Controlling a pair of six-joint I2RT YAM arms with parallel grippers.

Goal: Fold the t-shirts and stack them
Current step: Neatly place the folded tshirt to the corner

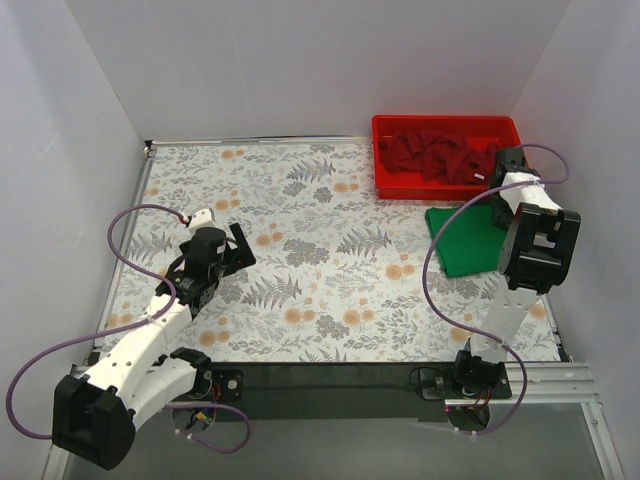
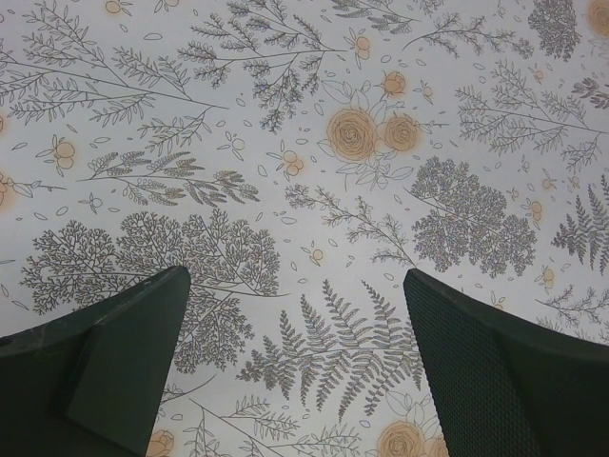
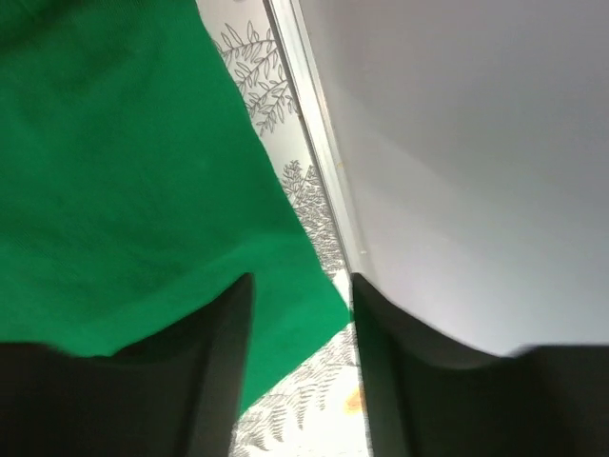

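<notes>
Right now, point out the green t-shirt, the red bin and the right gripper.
green t-shirt [image 1: 470, 245], top view, flat middle
red bin [image 1: 445, 121], top view, far rim
right gripper [image 3: 300, 286], right wrist view, between fingertips

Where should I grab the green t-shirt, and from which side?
Probably the free corner by the right wall, from above with the right gripper: the green t-shirt lies flat on the table, and that corner shows just beyond its parted jaws.

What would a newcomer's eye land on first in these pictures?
The bright green t-shirt lying flat on the right jumps out first, close to a red bin heaped with dark red t-shirts in the far right corner. Under everything spreads a busy floral tabletop.
</notes>
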